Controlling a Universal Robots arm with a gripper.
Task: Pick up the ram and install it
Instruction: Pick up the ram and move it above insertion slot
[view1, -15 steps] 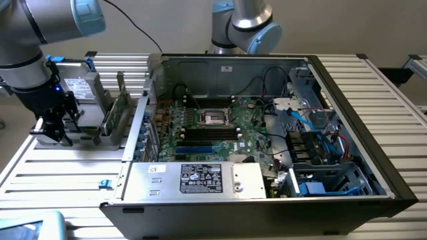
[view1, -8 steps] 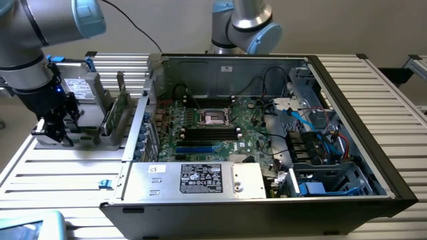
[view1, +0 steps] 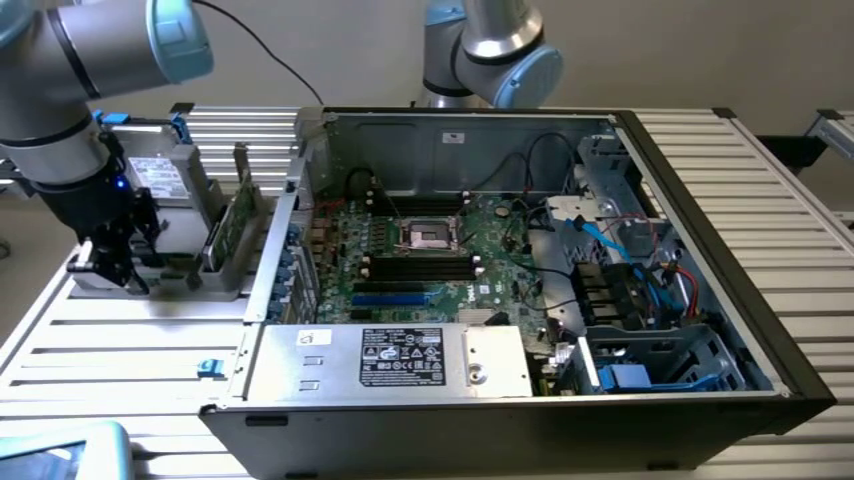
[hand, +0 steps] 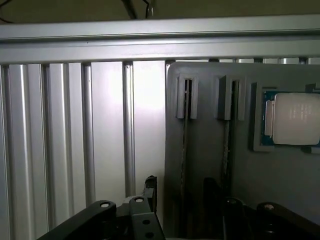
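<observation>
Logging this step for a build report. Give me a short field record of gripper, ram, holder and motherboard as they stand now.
gripper: open, low over the holder, holding nothing
ram: two sticks on edge in the holder's slots; one appears to lie between the open fingers
holder: grey, on the slatted table beside the case
processor: flat in the holder's recess
motherboard: inside the open case; black slots look empty
progress: ram not yet lifted

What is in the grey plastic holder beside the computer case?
Thin green ram sticks standing in slots, and a square silver processor chip in a recess. Their bottom edges are hidden.
</observation>
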